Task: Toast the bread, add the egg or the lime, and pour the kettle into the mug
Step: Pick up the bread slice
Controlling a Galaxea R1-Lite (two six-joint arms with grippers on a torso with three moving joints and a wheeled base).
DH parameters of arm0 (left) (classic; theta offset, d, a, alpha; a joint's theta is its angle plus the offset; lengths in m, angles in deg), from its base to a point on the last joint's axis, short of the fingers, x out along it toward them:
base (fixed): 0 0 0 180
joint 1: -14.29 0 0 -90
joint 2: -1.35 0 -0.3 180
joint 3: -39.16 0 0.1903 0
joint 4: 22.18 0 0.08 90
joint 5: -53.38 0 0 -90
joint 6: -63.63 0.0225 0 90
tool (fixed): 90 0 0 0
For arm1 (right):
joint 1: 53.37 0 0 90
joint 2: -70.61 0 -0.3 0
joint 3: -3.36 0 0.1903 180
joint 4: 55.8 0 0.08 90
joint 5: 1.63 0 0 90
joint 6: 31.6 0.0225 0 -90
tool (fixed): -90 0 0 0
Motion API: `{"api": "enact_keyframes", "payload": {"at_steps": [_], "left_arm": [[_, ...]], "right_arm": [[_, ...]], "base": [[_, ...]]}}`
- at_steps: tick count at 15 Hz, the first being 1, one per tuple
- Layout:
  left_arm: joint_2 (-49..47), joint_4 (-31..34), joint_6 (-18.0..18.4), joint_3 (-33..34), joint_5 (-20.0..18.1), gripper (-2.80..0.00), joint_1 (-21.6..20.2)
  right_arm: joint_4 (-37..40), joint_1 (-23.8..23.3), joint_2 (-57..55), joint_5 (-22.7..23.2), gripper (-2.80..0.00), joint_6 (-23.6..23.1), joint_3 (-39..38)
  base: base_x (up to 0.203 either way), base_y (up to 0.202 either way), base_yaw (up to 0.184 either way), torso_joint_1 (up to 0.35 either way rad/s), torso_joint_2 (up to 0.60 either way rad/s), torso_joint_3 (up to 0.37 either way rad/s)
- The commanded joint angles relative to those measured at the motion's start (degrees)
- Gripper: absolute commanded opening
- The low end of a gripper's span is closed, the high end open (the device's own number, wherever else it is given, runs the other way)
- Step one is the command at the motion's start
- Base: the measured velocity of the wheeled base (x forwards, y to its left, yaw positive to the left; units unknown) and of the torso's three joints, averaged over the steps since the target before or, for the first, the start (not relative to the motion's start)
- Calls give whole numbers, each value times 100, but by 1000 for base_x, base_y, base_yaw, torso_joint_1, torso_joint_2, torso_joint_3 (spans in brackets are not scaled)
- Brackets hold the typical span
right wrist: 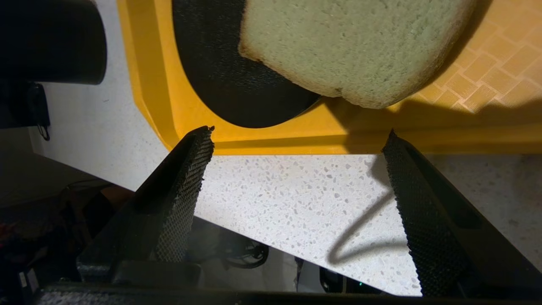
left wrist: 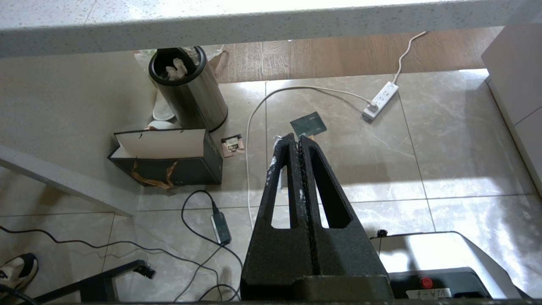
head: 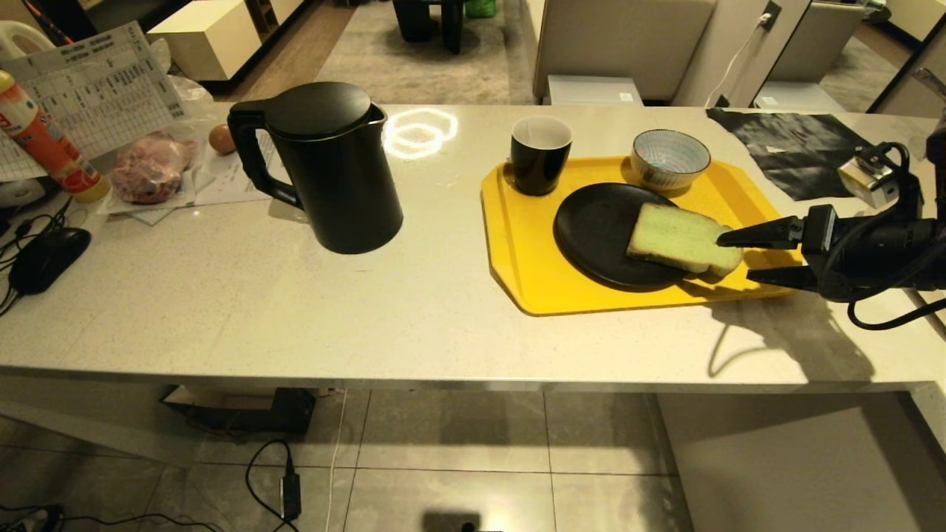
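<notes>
we're barely started: the bread (head: 684,238) sits on the black plate (head: 599,236) untoasted, our right gripper (head: 732,257) is spread wide beside it holding nothing, and the kettle (head: 325,166) and mug (head: 541,155) are untouched

- Bread (head: 680,238): thick pale green slice, tan crust, lying flat, overhanging black plate's right edge.
- Kettle (head: 325,166): tall matte black, lid shut, upright, left of centre.
- Mug (head: 541,155): glossy black, white inside, upright, tray's far left corner.
- Egg (head: 221,138): brownish, far left, behind kettle.
</notes>
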Motion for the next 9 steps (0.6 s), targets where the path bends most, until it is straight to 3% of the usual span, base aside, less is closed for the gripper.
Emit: {"api": "enact_keyframes", "payload": {"at_steps": [1,9], "left_arm": [[-7,-1,1,0,8,-280,-2],[-7,-1,1,0,0,-280,-9]], "right_arm": [[-7,-53,-294,23,0,8,32],[-287,-163,-843,259,0,308,345]], "base": [[0,0,0,0,0,0],[0,0,0,0,0,0]]}}
